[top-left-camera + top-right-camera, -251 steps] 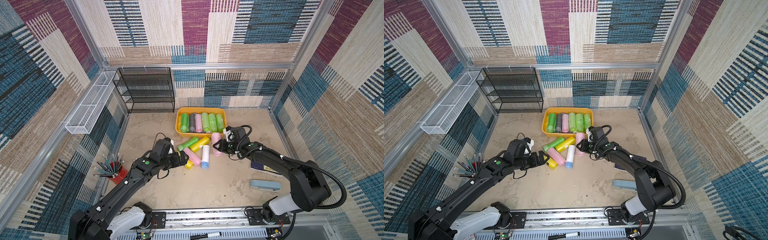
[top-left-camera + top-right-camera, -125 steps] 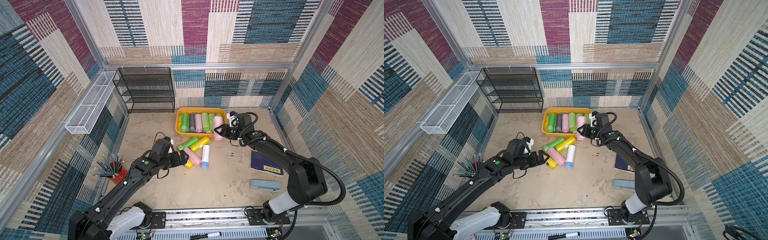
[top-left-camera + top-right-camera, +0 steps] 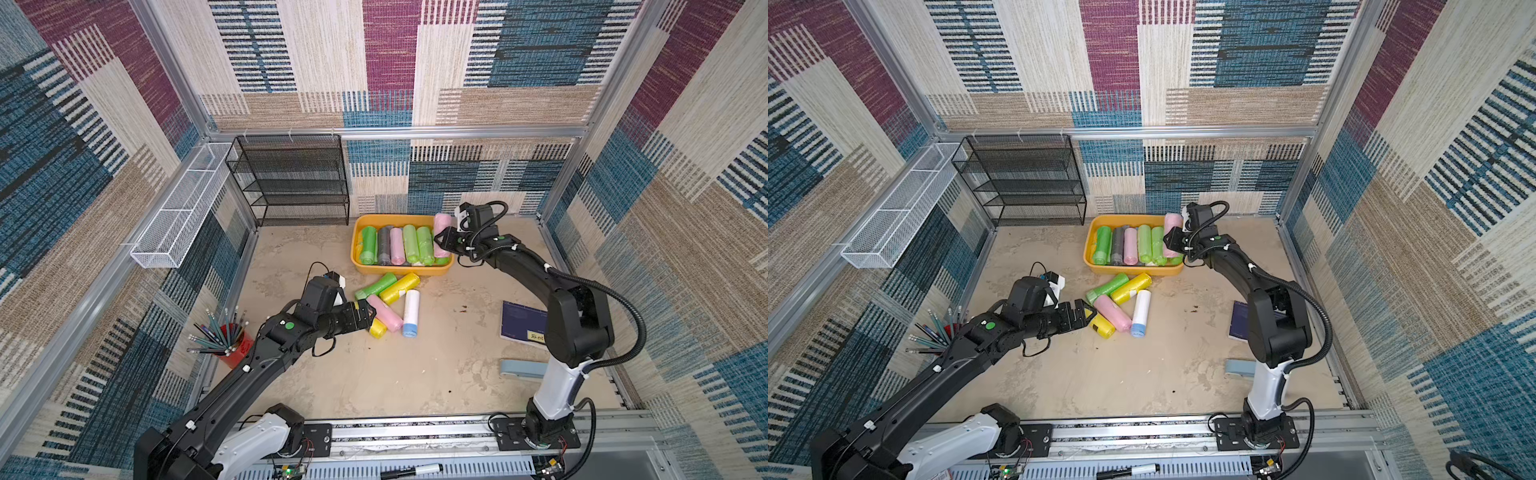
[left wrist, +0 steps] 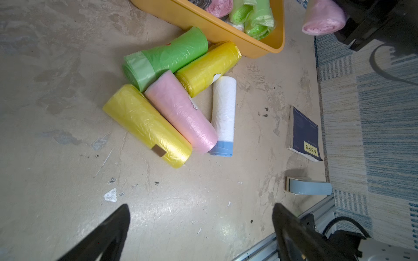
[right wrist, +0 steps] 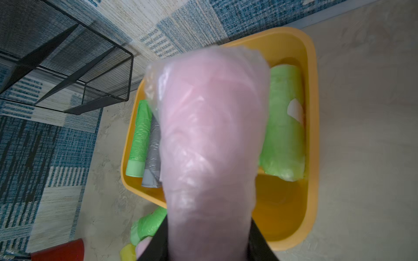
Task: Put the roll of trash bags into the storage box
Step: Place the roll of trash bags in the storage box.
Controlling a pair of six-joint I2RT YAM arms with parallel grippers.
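Pink, crinkled plastic film is wound into the one roll of trash bags [image 3: 441, 226] that is clamped in the right gripper [image 3: 444, 246]. The jaws are drawn in narrowly on its near end. It is held tilted above the right end of the storage box [image 3: 399, 272]; whether the rolls beneath are touched cannot be told. Six rolls can be counted inside the box, laid side by side: four in shades of green, one grey and one pink, the rightmost green one being largely hidden under the held roll. Five more cylinders are clustered on the floor just in front of the box, touching one another: one green roll [image 4: 167, 56], one long yellow roll [image 4: 208, 67], one pink floor roll [image 4: 181, 113], one taped yellow roll [image 4: 147, 124] and one white roll [image 4: 222, 113] with a blue end. Nothing is held by the left gripper [image 3: 363, 314], whose jaws are spread wide; it is poised just beside the cluster, next to the taped yellow roll. The box is moulded in smooth orange-yellow plastic, shallow and rectangular with rounded corners. All the rolls are wrapped in glossy, wrinkled film. One black mesh rack [image 3: 295, 178] is set against the back wall, one white wire basket [image 3: 178, 208] is hung on the side rail, and one red cup [image 3: 239, 347] of pencils and one dark blue notebook [image 3: 521, 326] are placed on the mottled beige floor [image 3: 374, 374].
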